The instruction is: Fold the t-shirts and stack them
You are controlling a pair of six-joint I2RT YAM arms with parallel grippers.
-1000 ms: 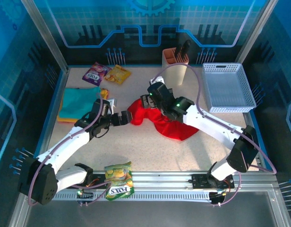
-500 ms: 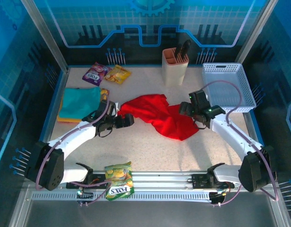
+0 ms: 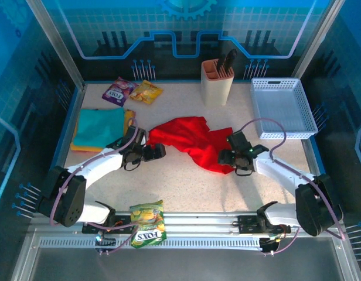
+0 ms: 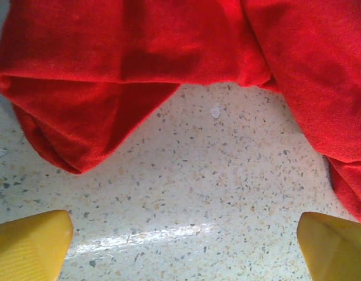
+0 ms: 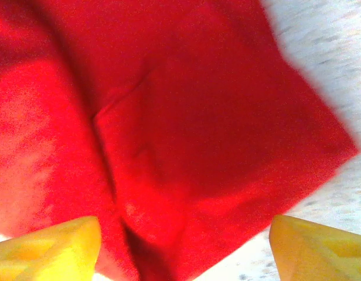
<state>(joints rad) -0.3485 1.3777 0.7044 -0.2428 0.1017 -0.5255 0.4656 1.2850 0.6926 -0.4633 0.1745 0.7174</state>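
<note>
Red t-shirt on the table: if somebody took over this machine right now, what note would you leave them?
Left gripper: open, empty, just short of the red t-shirt's left end.
Right gripper: open over the shirt's near right edge, gripping nothing.
Done: teal t-shirt lies folded on the orange-yellow t-shirt at the table's left side.
Left: flatten and fold the crumpled red one, then stack it there.

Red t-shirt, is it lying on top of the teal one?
No, the red t-shirt lies crumpled in the middle of the table, apart from the teal t-shirt folded near the left edge.
</note>
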